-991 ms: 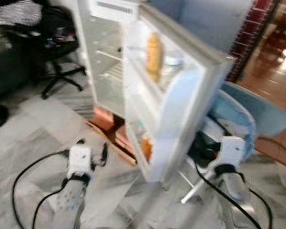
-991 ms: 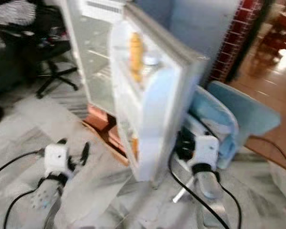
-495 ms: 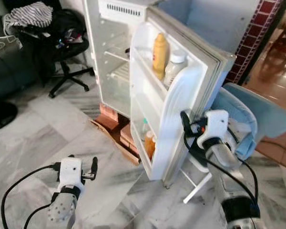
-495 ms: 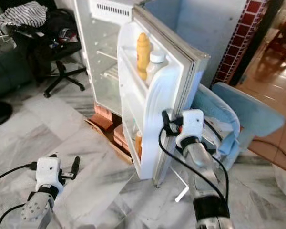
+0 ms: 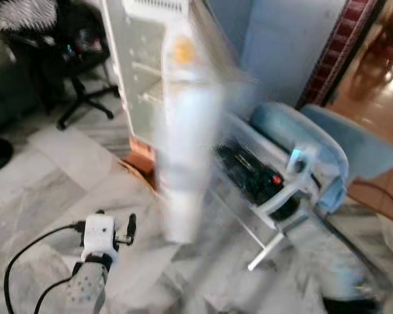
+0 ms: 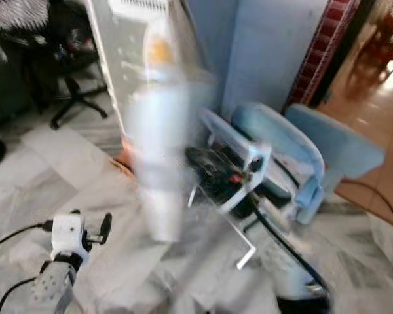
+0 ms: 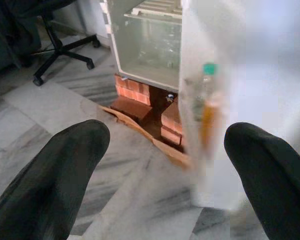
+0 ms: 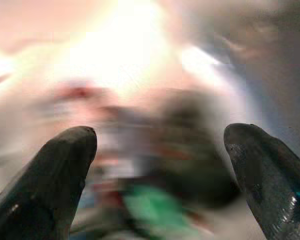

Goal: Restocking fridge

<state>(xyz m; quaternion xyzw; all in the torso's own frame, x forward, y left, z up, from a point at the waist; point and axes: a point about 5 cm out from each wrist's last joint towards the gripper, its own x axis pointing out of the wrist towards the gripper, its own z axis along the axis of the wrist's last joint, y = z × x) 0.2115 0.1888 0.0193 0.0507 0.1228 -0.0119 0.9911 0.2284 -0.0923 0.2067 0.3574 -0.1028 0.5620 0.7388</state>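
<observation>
fridge door point(image 5: 180, 150) reads as a tall white smear edge-on in the head views, w/ a yellow-orange blob near its top that's prob a bottle on the door shelf; too blurred to say more. fridge cabinet point(image 5: 134, 78) stands behind it, open, wire shelves visible, sitting on bricks point(image 7: 140, 95) over a scrap of cardboard point(image 7: 135, 120). left wrist view gives a clearer look: clear green-capped bottle point(image 7: 206, 107) and a separate orange bottle low in the door rack. my guess on handling: door is stiff, light, swings freely on its hinge, so push on the outer edge or flat face, not the shelf rails; bottles in the racks could rattle or tip if it slams, and the brick footing doesn't look that solid. left gripper point(image 5: 114, 229) hangs low over the floor, fingers apart, nothing btwn them. right gripper point(image 8: 160, 165) fingers apart too in its wrist view, empty as far as i can tell, but everything past the tips is smeared. floor is grey-veined marble tile point(image 5: 46, 176), prob slick. pale blue folded chair or similar point(image 5: 327, 150) just right of the fridge, black office chair point(image 5: 78, 72) back left, cables trailing on the floor.
</observation>
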